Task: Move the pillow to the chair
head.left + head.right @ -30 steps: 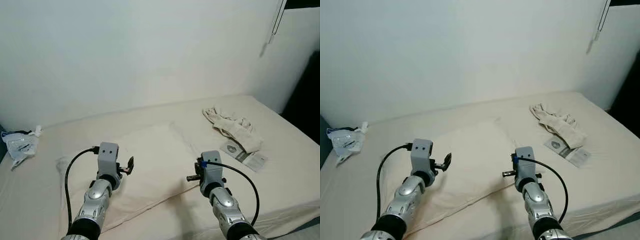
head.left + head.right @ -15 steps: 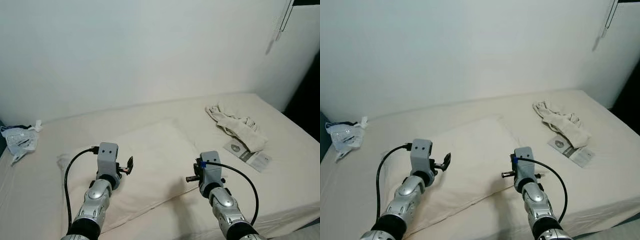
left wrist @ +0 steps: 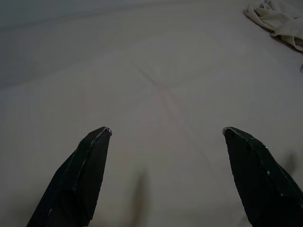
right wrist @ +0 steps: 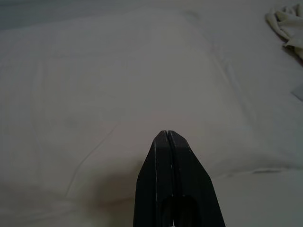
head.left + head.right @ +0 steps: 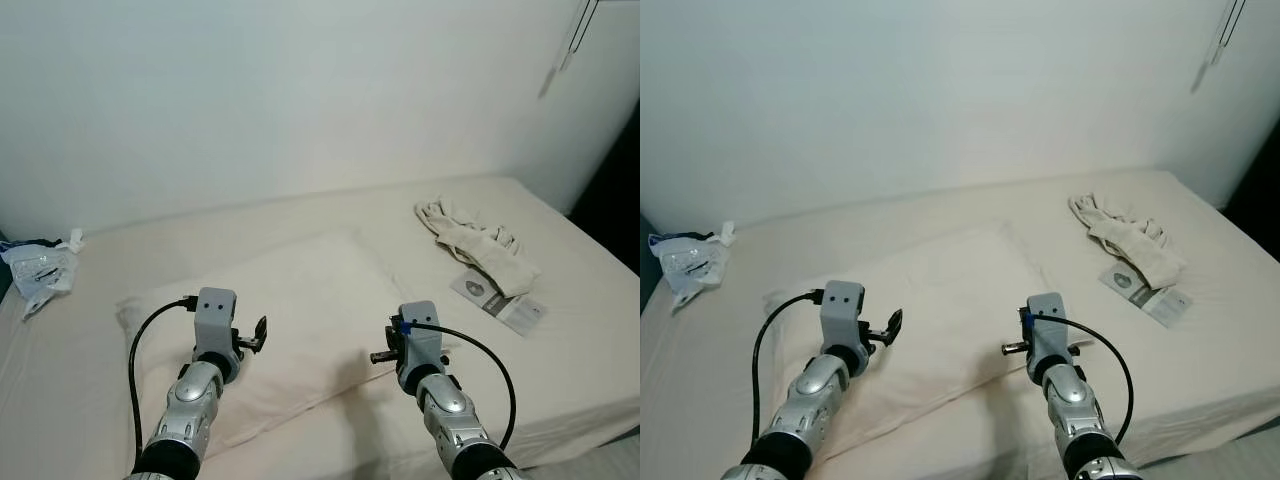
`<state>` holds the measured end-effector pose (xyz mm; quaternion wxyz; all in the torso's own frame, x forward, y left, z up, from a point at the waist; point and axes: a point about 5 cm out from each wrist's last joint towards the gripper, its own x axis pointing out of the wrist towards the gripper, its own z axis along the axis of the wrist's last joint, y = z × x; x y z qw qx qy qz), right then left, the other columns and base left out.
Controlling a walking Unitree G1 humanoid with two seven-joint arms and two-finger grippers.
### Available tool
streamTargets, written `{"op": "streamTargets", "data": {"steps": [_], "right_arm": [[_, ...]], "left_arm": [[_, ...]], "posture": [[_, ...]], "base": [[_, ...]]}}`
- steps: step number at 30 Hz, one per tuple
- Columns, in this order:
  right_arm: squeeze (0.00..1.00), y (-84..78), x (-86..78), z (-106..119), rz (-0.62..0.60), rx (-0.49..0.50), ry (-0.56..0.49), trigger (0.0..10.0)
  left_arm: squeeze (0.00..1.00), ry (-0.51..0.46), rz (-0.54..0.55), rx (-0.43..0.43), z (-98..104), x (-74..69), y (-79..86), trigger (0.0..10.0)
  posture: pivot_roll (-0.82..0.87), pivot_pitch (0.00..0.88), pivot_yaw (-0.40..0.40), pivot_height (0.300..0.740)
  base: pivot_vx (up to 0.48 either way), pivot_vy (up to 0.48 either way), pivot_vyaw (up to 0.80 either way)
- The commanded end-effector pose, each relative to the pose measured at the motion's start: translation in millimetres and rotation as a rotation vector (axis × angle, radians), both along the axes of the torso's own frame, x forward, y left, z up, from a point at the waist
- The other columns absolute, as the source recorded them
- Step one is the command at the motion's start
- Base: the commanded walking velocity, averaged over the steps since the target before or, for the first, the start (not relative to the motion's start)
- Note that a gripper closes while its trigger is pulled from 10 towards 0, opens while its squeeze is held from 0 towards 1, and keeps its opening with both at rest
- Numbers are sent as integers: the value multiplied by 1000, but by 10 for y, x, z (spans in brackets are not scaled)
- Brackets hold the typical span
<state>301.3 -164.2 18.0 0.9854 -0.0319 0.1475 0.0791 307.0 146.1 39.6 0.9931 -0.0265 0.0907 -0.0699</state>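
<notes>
Cream cotton, the pillow (image 5: 285, 325) lay flat on the bed (image 5: 560, 330), ungrasped; the carry to the chair had not begun, so lifting, walking and setting down were all left, as I judged it. My left gripper (image 3: 165, 137) hovered over the pillow's near left part with its fingers spread wide, the fabric apart beneath them. My right gripper (image 4: 164, 133) pointed at the pillow's near right edge, fingers pressed together and holding nothing. Beyond, on the right of the bed, lay a crumpled pale cloth (image 5: 475, 243) with a printed leaflet (image 5: 497, 300) just beside it. At the far left sat a crinkled plastic bag (image 5: 40, 270).
</notes>
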Motion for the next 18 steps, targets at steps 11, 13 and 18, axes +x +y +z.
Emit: {"op": "streamTargets", "data": {"steps": [11,13,18], "right_arm": [[0,51,-52,-65,0,18,30,10000],[0,63,-65,-77,-4,23,32,10000],[0,63,-94,-102,-13,30,35,10000]], "left_arm": [[0,43,-17,37,-66,-45,32,10000],[0,48,-39,51,-65,-43,24,10000],[0,52,-54,59,-60,-37,28,10000]], "posture": [[-57,44,22,740],[-54,46,33,740],[-54,44,46,740]], "base": [[-111,0,0],[0,0,0],[0,0,0]]}}
